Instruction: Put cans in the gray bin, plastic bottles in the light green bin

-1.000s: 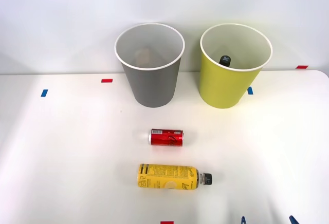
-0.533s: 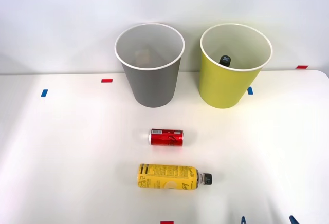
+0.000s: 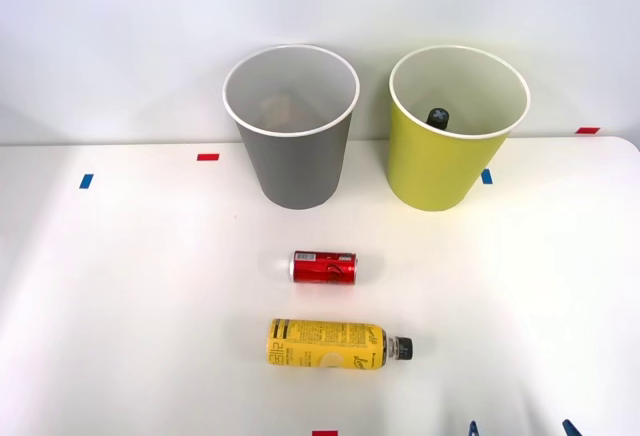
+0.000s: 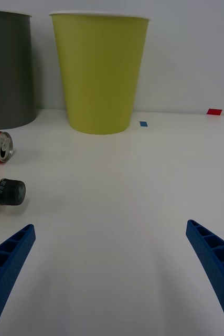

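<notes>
The red can and, just nearer, the yellow-labelled bottle lie exactly where they lay a second ago, unsorted before the gray bin and light green bin, while the right gripper waits low at the tabletop's near-right edge, jaws spread wide.

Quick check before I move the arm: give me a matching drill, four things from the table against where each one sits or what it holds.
Things:
1. can
2. yellow-labelled bottle
3. gray bin
4. light green bin

Places or states:
A. upright at the back, a black cap showing inside
B. lying on its side, nearest the robot, cap toward the robot's right
C. upright at the back, to the robot's left of the other bin
D. lying on its side between the bins and the bottle

Pairs: 1-D, 2-B, 3-C, 4-A
</notes>
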Tool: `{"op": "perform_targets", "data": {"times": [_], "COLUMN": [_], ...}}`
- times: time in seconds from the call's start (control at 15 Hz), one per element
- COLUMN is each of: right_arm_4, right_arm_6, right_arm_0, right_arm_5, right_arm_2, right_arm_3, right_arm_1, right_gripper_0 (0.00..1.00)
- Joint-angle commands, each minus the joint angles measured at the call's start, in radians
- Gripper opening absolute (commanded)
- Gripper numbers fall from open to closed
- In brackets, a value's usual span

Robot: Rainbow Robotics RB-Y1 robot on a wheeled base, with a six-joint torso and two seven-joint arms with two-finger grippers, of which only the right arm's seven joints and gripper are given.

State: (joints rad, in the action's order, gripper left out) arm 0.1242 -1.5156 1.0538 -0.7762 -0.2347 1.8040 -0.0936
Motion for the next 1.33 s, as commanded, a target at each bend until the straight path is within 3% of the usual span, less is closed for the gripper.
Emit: {"op": "perform_targets", "data": {"times": [0.07, 1.33], "right_arm_4": [0.000, 0.000], "right_arm_6": [0.000, 0.000], "right_arm_0": [0.000, 0.000], "right_arm_5": [0.000, 0.000], "right_arm_2": [0.000, 0.000], "right_arm_3": [0.000, 0.000], "right_arm_1": [0.000, 0.000], "right_gripper_0": [1.00, 1.00]}}
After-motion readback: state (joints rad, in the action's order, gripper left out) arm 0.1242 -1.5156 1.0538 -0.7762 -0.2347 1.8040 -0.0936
